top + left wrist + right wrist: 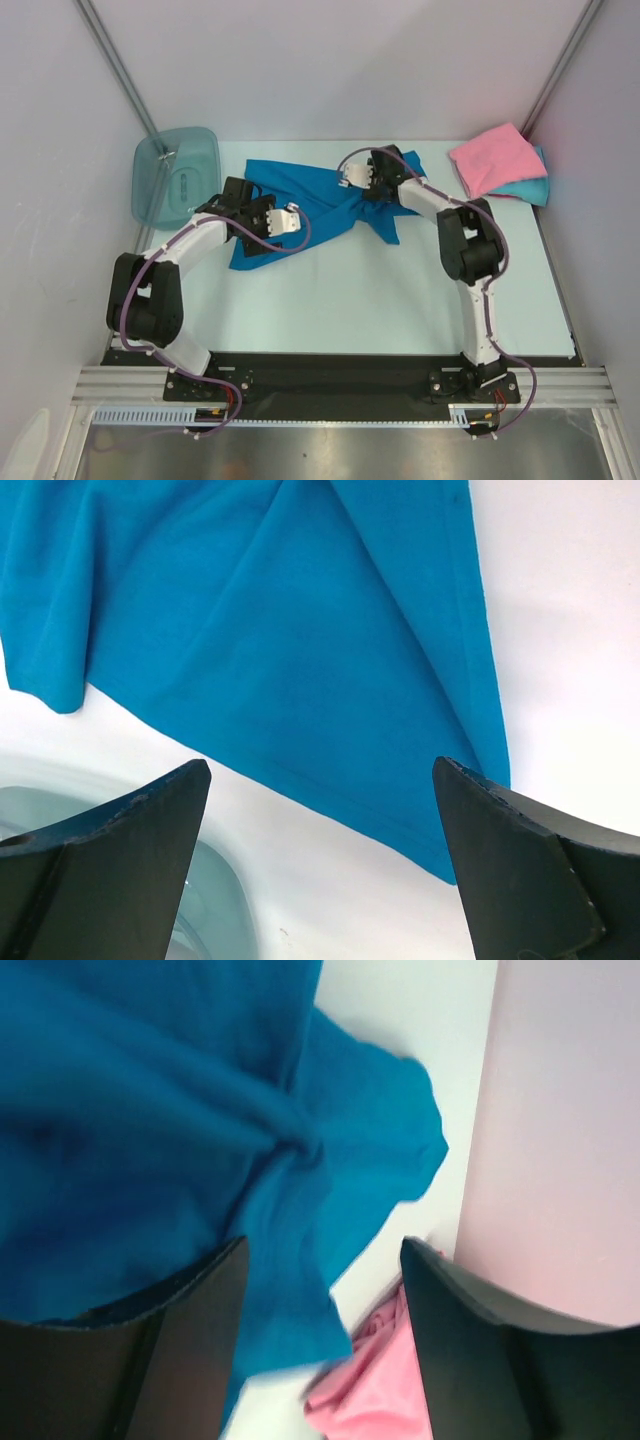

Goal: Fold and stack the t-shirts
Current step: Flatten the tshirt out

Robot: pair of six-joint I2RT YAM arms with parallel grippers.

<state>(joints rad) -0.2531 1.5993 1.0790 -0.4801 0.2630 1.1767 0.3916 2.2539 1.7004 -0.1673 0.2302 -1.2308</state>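
The deep blue t-shirt lies crumpled at the middle back of the table. It also fills the left wrist view and the right wrist view. The pink t-shirt lies folded at the back right on top of the turquoise t-shirt. An edge of the pink shirt shows in the right wrist view. My left gripper is open and empty over the blue shirt's left corner. My right gripper is open over the shirt's bunched right side. That view is blurred.
A translucent teal plastic bin stands at the back left, close to my left gripper, and shows in the left wrist view. White walls enclose the table on the left, back and right.
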